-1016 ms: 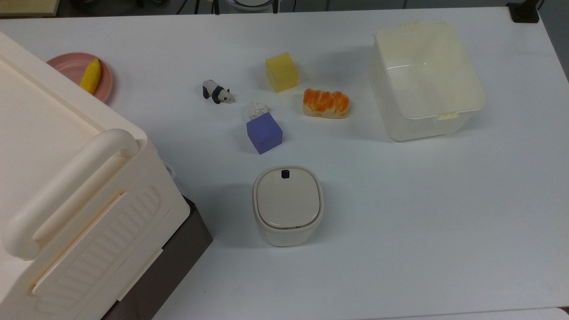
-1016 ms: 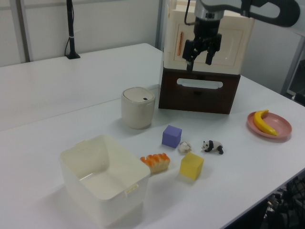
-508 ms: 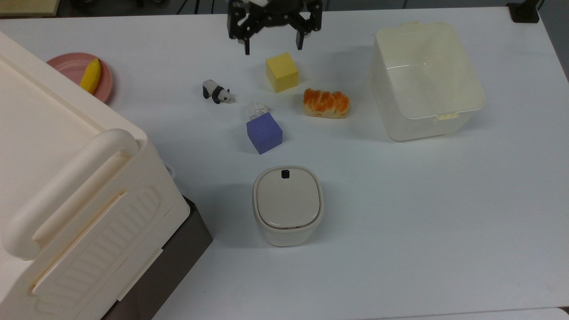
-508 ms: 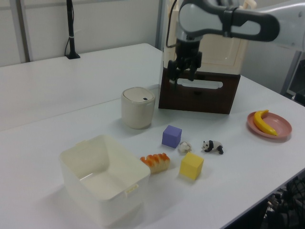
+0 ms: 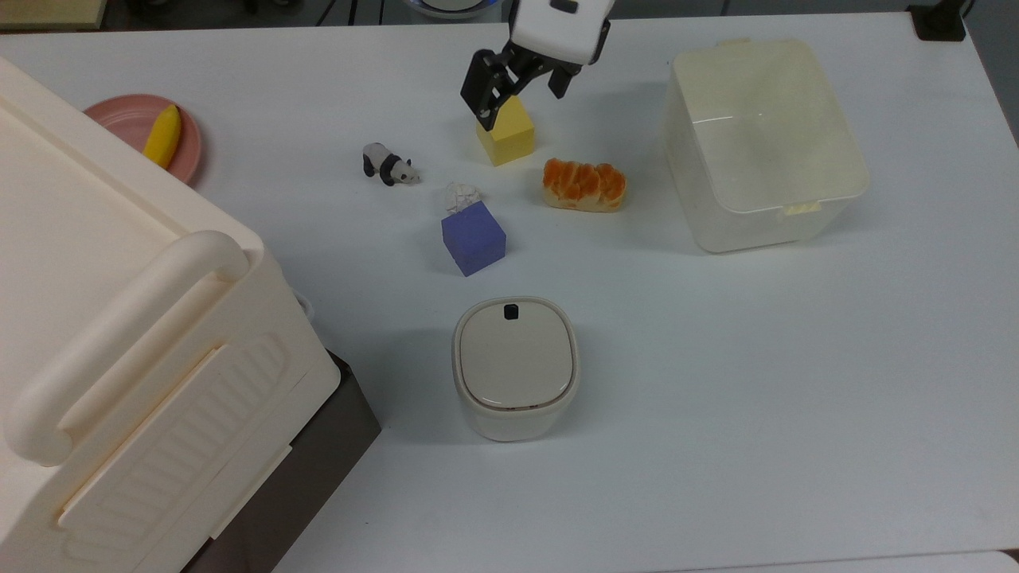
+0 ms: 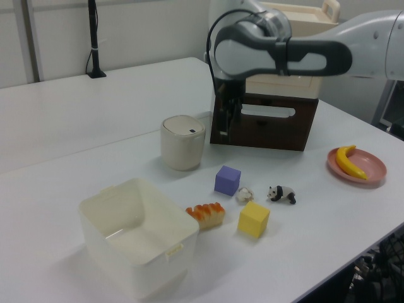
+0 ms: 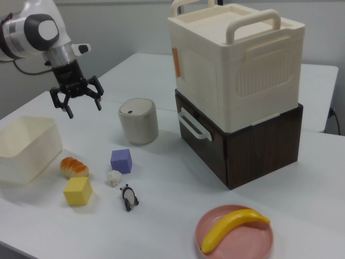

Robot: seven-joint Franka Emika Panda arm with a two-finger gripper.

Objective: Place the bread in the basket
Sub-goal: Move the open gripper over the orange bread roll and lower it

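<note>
None of the job is done yet: the glossy, lumpy orange-brown bread [image 5: 583, 185] lies on the white table [image 5: 716, 398], just beside the empty, translucent cream basket [image 5: 828, 187] with rounded corners. Farther back, above a yellow foam cube [image 5: 509, 135], the gripper [image 7: 76, 102] hangs with fingers apart, holding nothing; grasping and carrying remain.

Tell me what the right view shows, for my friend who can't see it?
A robot arm's open gripper hangs in the air above a white table. Below it lie a toy bread loaf beside an empty cream basket, a yellow cube, a purple cube and a toy panda.
</note>
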